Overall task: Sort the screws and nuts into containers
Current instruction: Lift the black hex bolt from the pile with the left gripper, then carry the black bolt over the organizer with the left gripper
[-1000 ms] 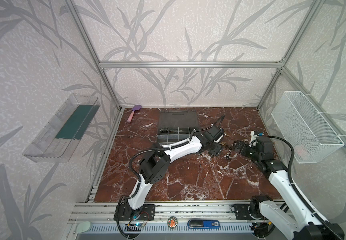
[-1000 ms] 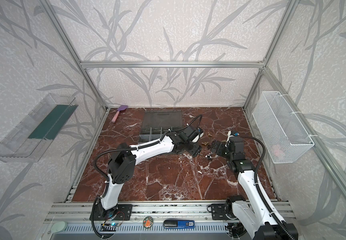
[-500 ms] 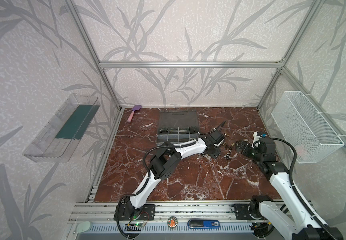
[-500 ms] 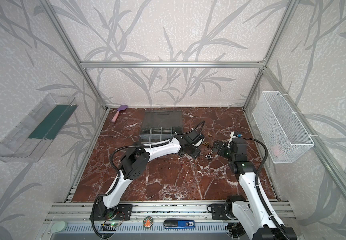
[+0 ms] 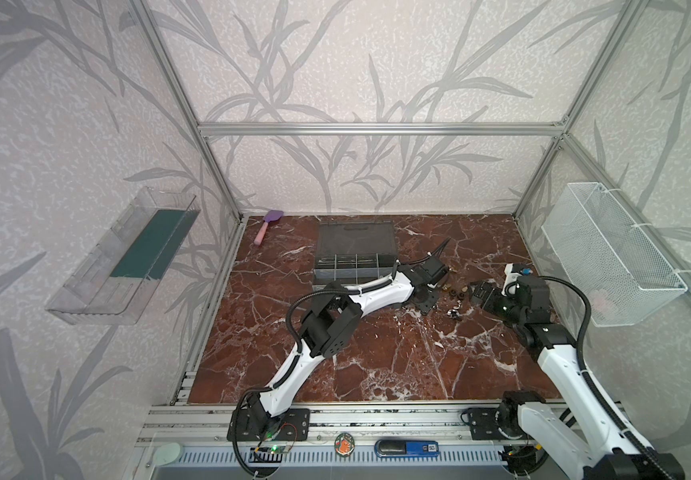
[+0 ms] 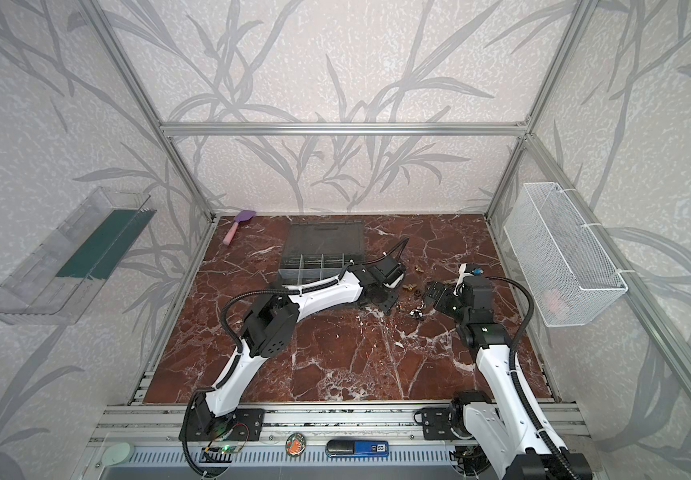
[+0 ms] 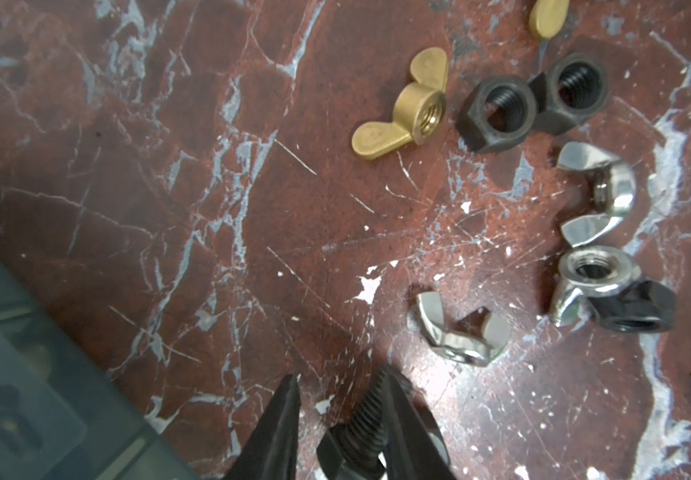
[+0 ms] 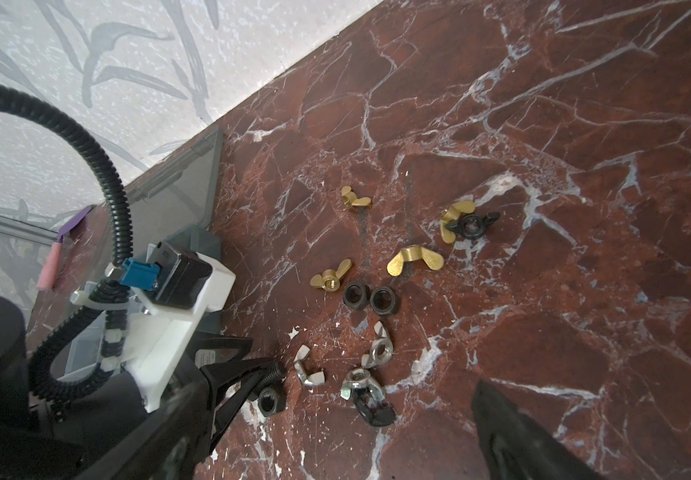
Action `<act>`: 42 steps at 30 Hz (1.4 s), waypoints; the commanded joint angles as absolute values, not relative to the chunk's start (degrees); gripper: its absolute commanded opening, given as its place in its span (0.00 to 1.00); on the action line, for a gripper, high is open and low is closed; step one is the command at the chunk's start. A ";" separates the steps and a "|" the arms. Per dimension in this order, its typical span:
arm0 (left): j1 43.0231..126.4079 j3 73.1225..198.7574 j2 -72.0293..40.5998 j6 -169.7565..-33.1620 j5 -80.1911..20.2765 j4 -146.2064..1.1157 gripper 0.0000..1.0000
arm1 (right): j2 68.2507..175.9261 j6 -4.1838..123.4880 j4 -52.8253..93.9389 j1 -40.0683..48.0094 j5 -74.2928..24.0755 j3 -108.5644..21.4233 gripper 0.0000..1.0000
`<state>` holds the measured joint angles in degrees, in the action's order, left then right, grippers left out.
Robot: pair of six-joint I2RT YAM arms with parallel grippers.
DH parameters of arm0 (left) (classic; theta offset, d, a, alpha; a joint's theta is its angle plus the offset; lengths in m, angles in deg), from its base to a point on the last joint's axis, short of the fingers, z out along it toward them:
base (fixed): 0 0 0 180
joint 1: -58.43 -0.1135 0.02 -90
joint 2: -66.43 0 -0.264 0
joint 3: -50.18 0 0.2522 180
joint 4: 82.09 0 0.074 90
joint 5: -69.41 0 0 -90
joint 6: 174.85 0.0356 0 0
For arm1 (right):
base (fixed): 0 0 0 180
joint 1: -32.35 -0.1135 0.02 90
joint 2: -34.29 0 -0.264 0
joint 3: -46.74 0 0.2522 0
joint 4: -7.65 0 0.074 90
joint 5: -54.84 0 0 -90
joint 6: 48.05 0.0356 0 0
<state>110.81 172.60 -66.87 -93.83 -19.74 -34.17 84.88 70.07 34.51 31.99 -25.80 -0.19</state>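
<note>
Loose screws and nuts (image 5: 454, 297) lie right of the dark grey organizer case (image 5: 354, 241), whose compartments (image 6: 312, 264) face the front. My left gripper (image 7: 337, 376) is low over the marble, jaws narrow around a black screw (image 7: 360, 419). The screw rests against one finger, with a slit between it and the other. Just beyond lie a silver wing nut (image 7: 460, 336), a brass wing nut (image 7: 402, 110) and black hex nuts (image 7: 497, 114). My right gripper (image 8: 335, 419) hangs wide open over the same pile (image 8: 356, 382), holding nothing. A black hex nut (image 8: 271, 399) sits under the left fingers.
A pink-handled purple spatula (image 5: 267, 226) lies at the back left corner. A white mesh basket (image 5: 609, 257) hangs on the right wall and a clear tray with a green base (image 5: 128, 257) on the left wall. The two grippers are close together.
My left gripper's jaws have narrowed from wide to part open around the black screw, and the left arm's elbow has swung right and forward. The right arm has barely moved.
</note>
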 commanded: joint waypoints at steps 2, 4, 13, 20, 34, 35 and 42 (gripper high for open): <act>110.90 173.19 -67.58 -93.31 -20.41 -31.35 0.33 | 85.00 70.52 33.10 32.21 -25.05 0.55 0.99; 110.90 173.19 -67.18 -93.80 -21.47 -31.67 0.33 | 85.00 70.56 32.94 32.25 -25.14 0.56 0.99; 110.90 172.49 -65.09 -94.96 -25.94 -33.24 0.34 | 85.18 70.60 32.67 32.22 -24.62 0.64 0.99; 110.98 172.45 -64.06 -94.17 -28.65 -32.91 0.34 | 85.00 70.53 32.74 32.24 -24.66 0.64 0.99; 110.98 172.22 -67.85 -90.42 -23.36 -30.98 0.31 | 84.73 70.63 32.74 32.25 -24.70 0.73 0.99; 110.94 172.32 -68.19 -90.23 -22.91 -30.96 0.30 | 84.74 70.60 32.70 32.26 -24.70 0.73 0.99; 110.90 174.28 -70.39 -89.44 -21.49 -29.33 0.26 | 84.65 70.60 32.66 32.26 -24.85 0.73 0.99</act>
